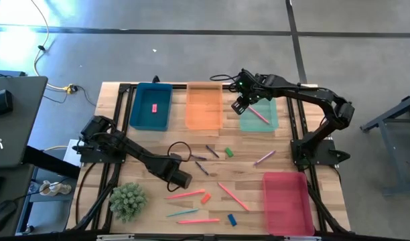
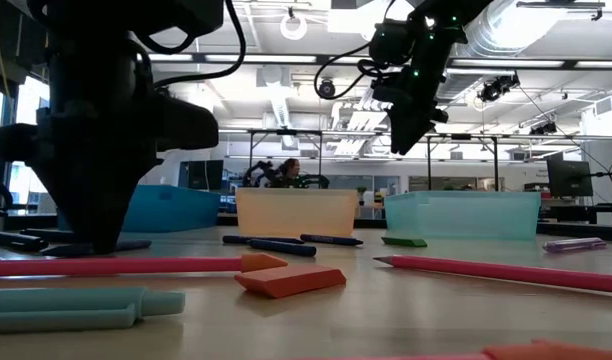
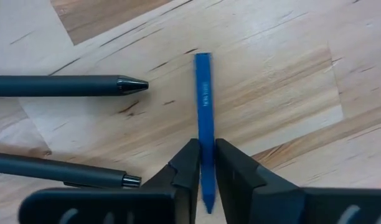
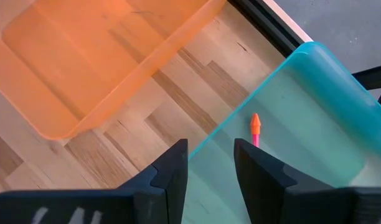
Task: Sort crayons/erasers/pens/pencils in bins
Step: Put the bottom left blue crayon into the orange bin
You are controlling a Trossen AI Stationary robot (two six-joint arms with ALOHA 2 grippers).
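Note:
My left gripper [image 1: 183, 179] [image 3: 205, 165] stands low on the table's near-middle, shut on a thin blue crayon [image 3: 204, 106]. Two dark grey pens [image 3: 66, 86] [image 3: 60, 171] lie close beside it. My right gripper [image 1: 241, 104] [image 4: 210, 162] hangs open and empty over the left rim of the light green-teal bin [image 1: 260, 124], where one pink pencil [image 1: 258, 115] [image 4: 255, 127] lies. A pink eraser [image 1: 153, 108] rests in the dark blue bin [image 1: 151, 117]. The orange bin [image 1: 204, 106] and the red-pink bin [image 1: 285, 201] hold nothing I can see. My left gripper pinches the blue crayon between its two fingers [image 3: 188, 163], near the crayon's pointed end [image 3: 206, 186]. The fingers come from above and lie across the stick. The crayon's flat end [image 3: 203, 59] lies along the wood; whether any of it is lifted, I cannot tell.
Salmon pencils [image 1: 185, 195] [image 1: 232, 196] [image 1: 198, 220] and a light blue one [image 1: 181, 213] lie near the front edge, with orange [image 1: 205, 198] and blue erasers. Dark sticks [image 1: 212, 150] and a green eraser sit mid-table, a purplish stick [image 1: 264, 158] farther right. A small plant [image 1: 128, 201] stands front left.

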